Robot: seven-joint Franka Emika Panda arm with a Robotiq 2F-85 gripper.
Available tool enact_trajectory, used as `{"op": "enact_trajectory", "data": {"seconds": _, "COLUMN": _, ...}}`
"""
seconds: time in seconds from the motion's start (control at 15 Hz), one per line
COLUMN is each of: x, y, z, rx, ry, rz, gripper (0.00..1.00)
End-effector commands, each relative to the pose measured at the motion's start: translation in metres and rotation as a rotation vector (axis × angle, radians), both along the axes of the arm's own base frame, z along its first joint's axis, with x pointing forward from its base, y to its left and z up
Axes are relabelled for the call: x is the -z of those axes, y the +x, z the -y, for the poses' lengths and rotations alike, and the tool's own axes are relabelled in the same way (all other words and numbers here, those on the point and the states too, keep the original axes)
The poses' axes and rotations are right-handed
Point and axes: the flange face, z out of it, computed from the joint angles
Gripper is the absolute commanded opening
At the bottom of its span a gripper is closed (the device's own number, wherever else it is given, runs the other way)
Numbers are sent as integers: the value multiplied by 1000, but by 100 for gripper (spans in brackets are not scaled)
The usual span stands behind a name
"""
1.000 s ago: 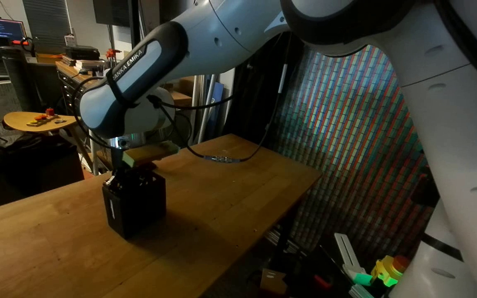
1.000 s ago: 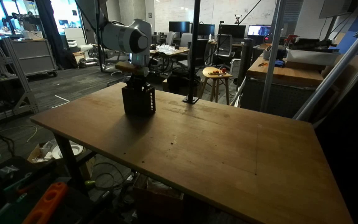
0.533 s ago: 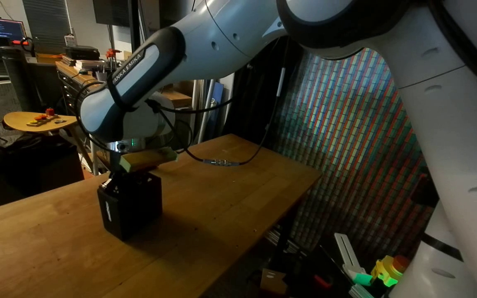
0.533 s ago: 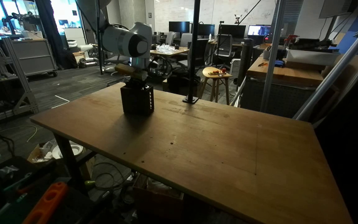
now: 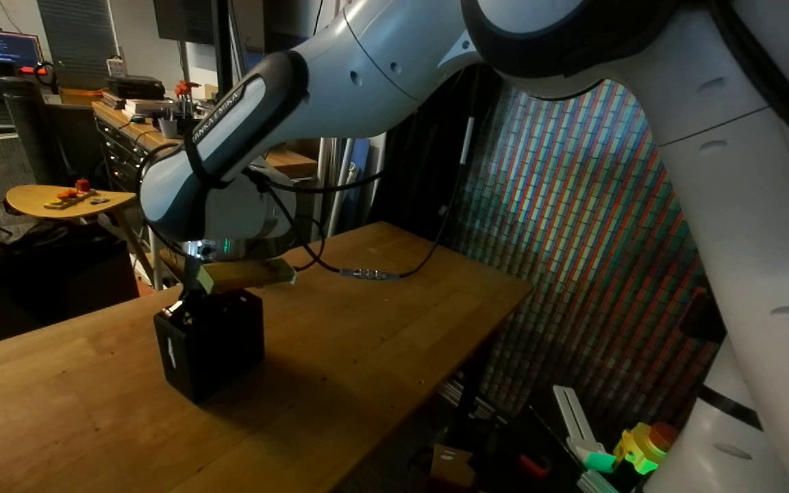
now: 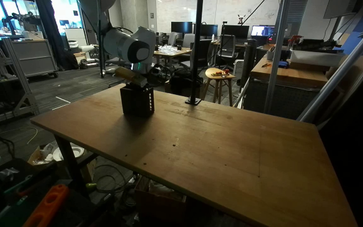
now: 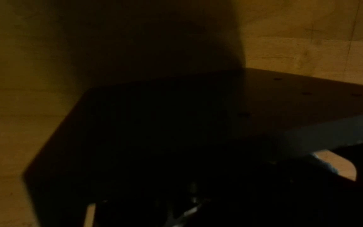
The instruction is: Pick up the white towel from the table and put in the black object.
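Workshop: dim, with your wooden surface (image 5: 360, 329) spreading from the lower left to the middle of the frame in an exterior view.
Black box (image 5: 213, 349): stands on that surface, left of centre in both exterior views.
Gripper (image 5: 201, 300): points down into the box's top, fingers hidden in the dark; they are shut, but you cannot tell whether they hold anything.
White towel: you cannot make it out for certain; a pale scrap (image 7: 325, 164) at the lower right of the wrist view, seemingly inside the box, may be it.
Box walls: fingers pressed against them could drag or tip your box on the way up.
Yellow block (image 5: 247, 275): hangs near the rim, so going lower might knock the box.
Poor light: you might let go blind.
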Motion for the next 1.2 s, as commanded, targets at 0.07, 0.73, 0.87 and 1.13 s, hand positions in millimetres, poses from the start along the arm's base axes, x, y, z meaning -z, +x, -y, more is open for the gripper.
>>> {"op": "enact_trajectory", "data": {"seconds": 0.07, "x": 40, "y": -19, "z": 0, "rx": 6, "ry": 53, "rz": -24, "gripper": 0}}
{"op": "enact_trajectory", "data": {"seconds": 0.73, "x": -50, "y": -52, "z": 8, "rx": 3, "ry": -31, "rz": 22, "gripper": 0}}
{"op": "enact_trajectory", "data": {"seconds": 0.87, "x": -77, "y": -64, "z": 14, "rx": 1, "ry": -71, "rz": 46, "gripper": 0}}
{"op": "enact_trajectory", "data": {"seconds": 1.13, "x": -132, "y": -91, "z": 33, "rx": 38, "ry": -154, "rz": 118, "gripper": 0}}
